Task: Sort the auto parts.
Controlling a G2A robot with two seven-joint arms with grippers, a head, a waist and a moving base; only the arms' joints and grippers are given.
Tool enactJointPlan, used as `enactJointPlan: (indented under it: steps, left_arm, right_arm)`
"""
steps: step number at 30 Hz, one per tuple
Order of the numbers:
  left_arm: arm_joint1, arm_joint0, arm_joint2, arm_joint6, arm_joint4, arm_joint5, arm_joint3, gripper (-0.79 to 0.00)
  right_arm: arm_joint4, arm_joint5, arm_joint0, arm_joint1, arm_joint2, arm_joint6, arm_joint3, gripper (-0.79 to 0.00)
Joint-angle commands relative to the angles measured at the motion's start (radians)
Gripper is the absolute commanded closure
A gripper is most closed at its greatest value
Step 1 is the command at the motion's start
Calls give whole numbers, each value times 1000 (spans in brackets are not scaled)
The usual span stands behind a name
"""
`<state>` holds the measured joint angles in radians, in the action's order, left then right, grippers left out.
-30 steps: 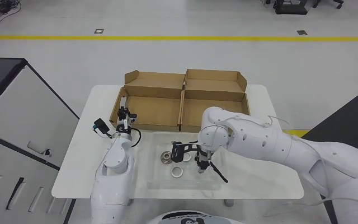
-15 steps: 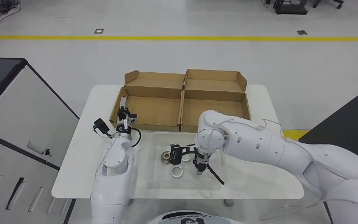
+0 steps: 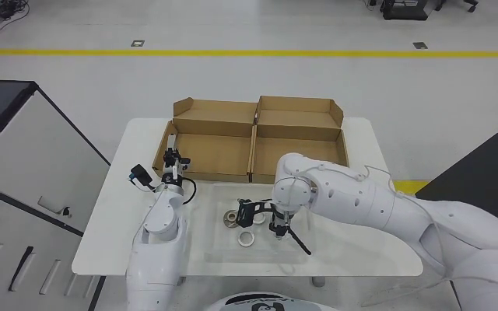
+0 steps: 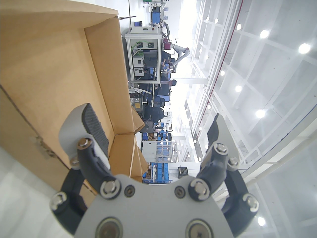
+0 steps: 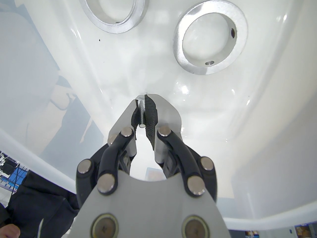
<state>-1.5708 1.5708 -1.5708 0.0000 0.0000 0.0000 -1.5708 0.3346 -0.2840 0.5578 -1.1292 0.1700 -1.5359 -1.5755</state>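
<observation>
The right gripper [image 5: 141,99] is low in the tray [image 5: 118,75], its fingers pinched on a small threaded bolt [image 5: 141,115]. It grips along the shank, so the bolt should lift without tipping. Three metal rings [image 5: 210,37] lie loose in the tray, at about 9 o'clock from that gripper seen from above. The left gripper [image 4: 152,115], fingers spread and empty, sits at 10 o'clock from the tray beside the left box [image 4: 49,63], probably parked clear. The right box [image 3: 299,152] stands at 12 o'clock from the held bolt, a likely place for it
</observation>
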Motion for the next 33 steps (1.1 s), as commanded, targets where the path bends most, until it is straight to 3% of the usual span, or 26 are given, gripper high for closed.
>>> enactJointPlan:
  steps: [1,28,33]
  left_arm:
    - [0,0,0,0,0,0,0,-785]
    - [0,0,0,0,0,0,0,-785]
    - [0,0,0,0,0,0,0,-785]
  right_arm:
    - [-9,2,-12,4,0,0,-2,0]
    - [-262,26,-173,109,1,0,-85,0]
    - [-332,21,-177,134,47,8,-88,0]
